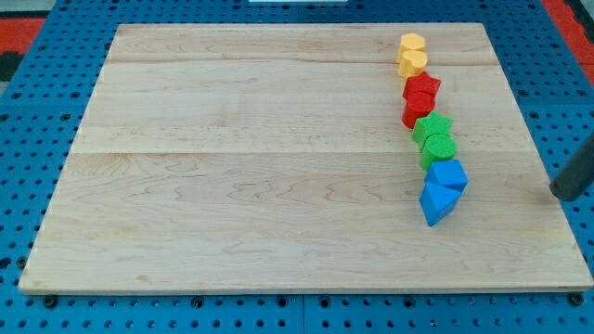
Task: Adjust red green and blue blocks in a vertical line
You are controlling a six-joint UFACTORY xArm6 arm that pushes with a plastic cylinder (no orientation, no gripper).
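Blocks stand in a slightly slanted column at the view's right on the wooden board (232,186). From the top down: two yellow blocks (412,54), a red block (422,86) and a second red block (416,110), a green star (432,127) and a green round block (439,147), a blue block (450,174) and a blue triangle (433,205). Neighbours touch or nearly touch. The column drifts to the right as it goes down. My tip (561,195) is at the board's right edge, well to the right of the blue blocks, touching none.
The board lies on a blue perforated table (28,139). Red matting (19,28) shows at the top corners.
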